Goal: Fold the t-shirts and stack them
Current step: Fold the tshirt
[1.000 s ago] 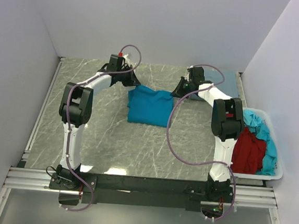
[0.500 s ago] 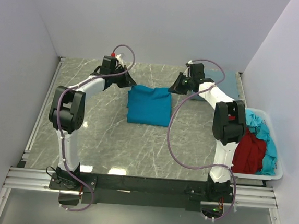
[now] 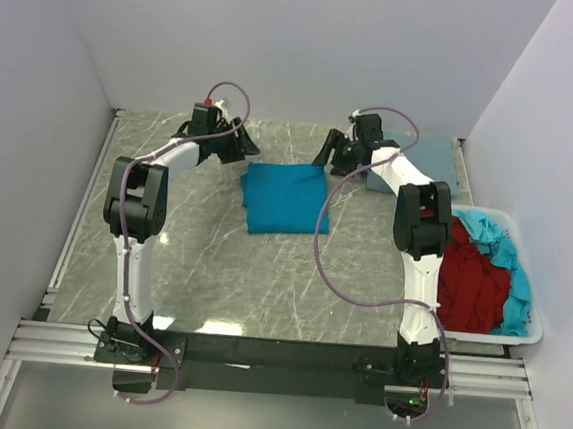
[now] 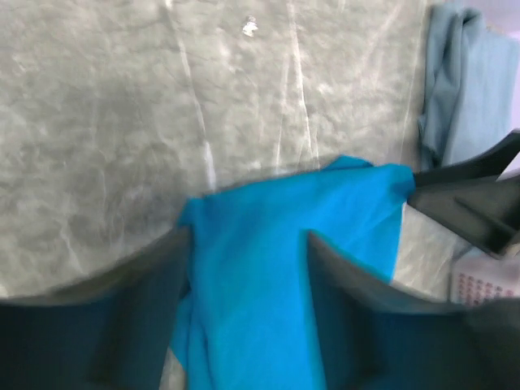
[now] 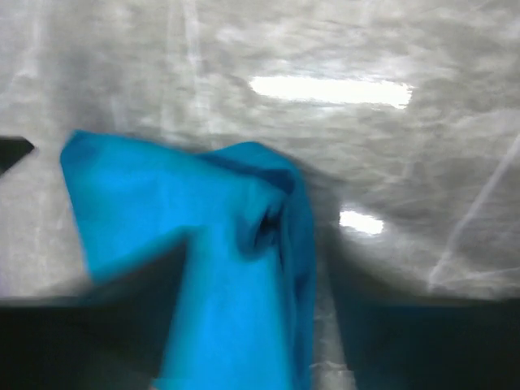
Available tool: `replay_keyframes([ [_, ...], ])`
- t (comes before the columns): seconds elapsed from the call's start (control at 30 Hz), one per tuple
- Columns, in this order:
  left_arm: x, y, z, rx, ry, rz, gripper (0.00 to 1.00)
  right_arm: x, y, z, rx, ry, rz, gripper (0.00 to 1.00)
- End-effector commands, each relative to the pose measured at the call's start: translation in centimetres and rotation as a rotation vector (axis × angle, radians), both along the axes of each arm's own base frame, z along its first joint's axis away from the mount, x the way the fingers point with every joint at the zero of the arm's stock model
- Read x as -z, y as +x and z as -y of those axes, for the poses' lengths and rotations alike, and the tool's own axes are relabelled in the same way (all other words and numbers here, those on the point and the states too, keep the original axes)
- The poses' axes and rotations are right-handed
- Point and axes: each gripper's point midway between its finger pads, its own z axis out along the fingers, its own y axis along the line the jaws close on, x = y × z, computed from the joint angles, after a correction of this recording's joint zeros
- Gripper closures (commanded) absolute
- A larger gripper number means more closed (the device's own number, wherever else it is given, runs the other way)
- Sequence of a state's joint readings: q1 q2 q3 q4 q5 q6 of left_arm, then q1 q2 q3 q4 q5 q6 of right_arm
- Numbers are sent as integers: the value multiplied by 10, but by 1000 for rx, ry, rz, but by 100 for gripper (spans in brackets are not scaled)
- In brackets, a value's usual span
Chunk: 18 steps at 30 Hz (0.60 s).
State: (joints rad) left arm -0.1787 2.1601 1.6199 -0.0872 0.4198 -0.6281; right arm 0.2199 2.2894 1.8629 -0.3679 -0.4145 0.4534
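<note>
Cotton, soft and limp: bright teal t-shirt (image 3: pixel 286 196), folded into a rough rectangle, flat on the grey marbled desk (image 3: pixel 163 254), toward the far side. Light, with no stiffness; sure to sag and fall open if lifted by a single point. Best taken at two corners of one edge, pinching all layers together, or slid flat rather than raised. Matte weave, unlikely to slip between fingers, though likely to glide on the smooth, glossy desk.

Left pincer (image 3: pixel 240 148) just off the far-left corner of the fold, fingers spread, with teal cloth between them in the wrist view. Right pincer (image 3: pixel 330 156) at the far-right corner, apparently spread too, with a bunched teal corner between the fingers. Blurred there, so contact with either finger impossible to judge.

Dusty grey-blue t-shirt (image 3: pixel 422 158) folded flat at the far right of the desk, near the teal one; probably the base for the stack. Dark red t-shirt (image 3: pixel 473 286) and light turquoise t-shirt (image 3: pixel 499 248) crumpled together in the white plastic bin (image 3: pixel 487 336) at the right edge, not yet folded.
</note>
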Motion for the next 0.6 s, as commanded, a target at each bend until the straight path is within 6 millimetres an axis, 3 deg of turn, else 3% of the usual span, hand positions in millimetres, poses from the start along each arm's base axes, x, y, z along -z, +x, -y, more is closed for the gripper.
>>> replay_keyframes([
  [0.0,-15,17,1,10,14,46,31,-18,11,4,-13,-60,54,14],
  [0.03,-25,17,2,15,8,68,10,-21,11,4,-19,-67,59,13],
  [0.07,-33,17,2,11,0,85,5,-26,13,8,-16,-89,74,13],
  [0.23,-69,2,-4,-11,-2,143,1,-60,5,12,-24,-95,141,11],
  [0.27,-66,-4,-5,-9,0,131,1,-73,-1,10,-33,-84,163,11],
  [0.33,-81,-15,-5,-6,-17,157,0,-62,-16,9,-53,-73,139,10],
  [0.37,-70,-25,-7,-10,-15,128,0,-67,-23,9,-58,-73,147,10],
  [0.43,-82,-38,-9,-14,-26,138,1,-49,-40,10,-78,-100,112,9],
  [0.47,-70,-50,-11,-18,-22,108,1,-47,-44,10,-81,-113,112,9],
  [0.5,-71,-57,-12,-19,-28,105,1,-37,-53,9,-93,-130,93,9],
  [0.53,-88,-67,-14,-28,-38,139,0,-30,-56,13,-89,-159,79,9],
  [0.57,-81,-79,-16,-35,-42,131,1,-24,-59,10,-106,-178,74,9],
])
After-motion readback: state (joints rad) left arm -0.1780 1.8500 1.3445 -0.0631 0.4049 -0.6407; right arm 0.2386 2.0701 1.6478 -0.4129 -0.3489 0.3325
